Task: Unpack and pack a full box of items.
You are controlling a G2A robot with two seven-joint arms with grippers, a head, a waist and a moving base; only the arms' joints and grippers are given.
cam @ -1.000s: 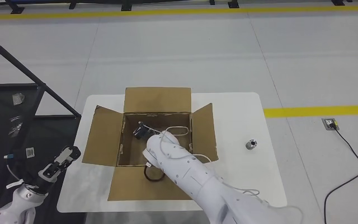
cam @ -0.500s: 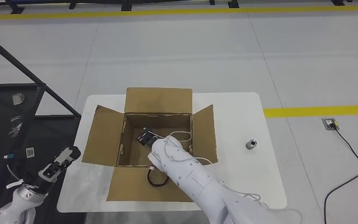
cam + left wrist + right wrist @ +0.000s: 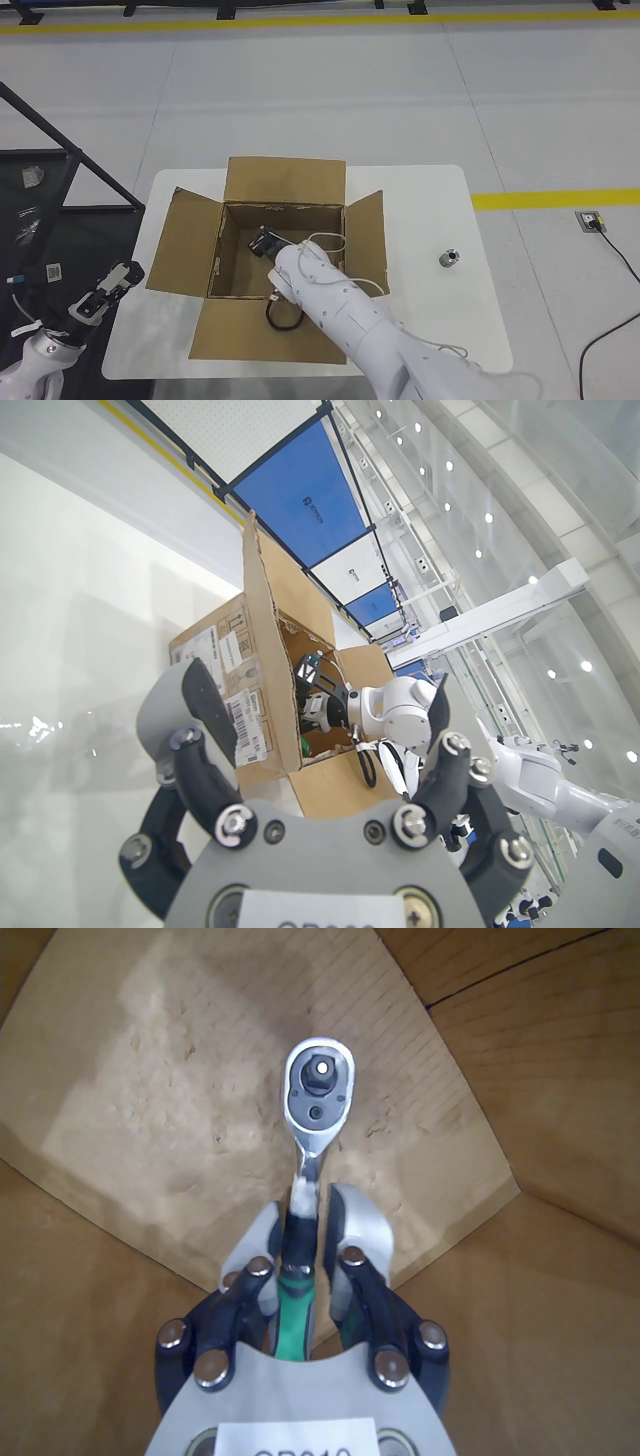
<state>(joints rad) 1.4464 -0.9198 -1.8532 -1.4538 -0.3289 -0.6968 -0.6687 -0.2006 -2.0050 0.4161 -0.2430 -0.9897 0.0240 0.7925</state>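
Obs., top view, read left to right.

Lower left of frame: your left gripper [image 3: 112, 280] hangs just off the edge of the table [image 3: 420, 200], in the same spot through all three frames. Its own wrist view shows the fingers spread wide with nothing between them. No change to log.

Centre: the box [image 3: 185, 245] sits on the table with its flaps out. Against the fixed table corners it has crept a little toward the right of frame over the last second (the back flap edge is the easiest mark). Judged cause: the arm inside is nudging a wall or the floor, though no contact is visible.

Centre, inside the box: your right gripper [image 3: 305, 1208] is down in the cavity. It is opening around the ratchet's dark neck above its green handle, with the head pointing at the box floor. One pad sits against the neck and a thin gap shows beside the other, so treat the ratchet as not held. The wrist drifted right and slightly toward the bottom of frame, mostly in the first half-second and hardly at all after. You cannot tell whether the head touches the cardboard.

Right of frame: a small metal cylinder [image 3: 450, 258] stands alone on the table, well apart from the box, and has not moved.

Meaning: the arm is settling, so you are likely at the grip-or-release point for the ratchet. Whether it is going in or out is not settled here. Mind the box creep on the next lift.
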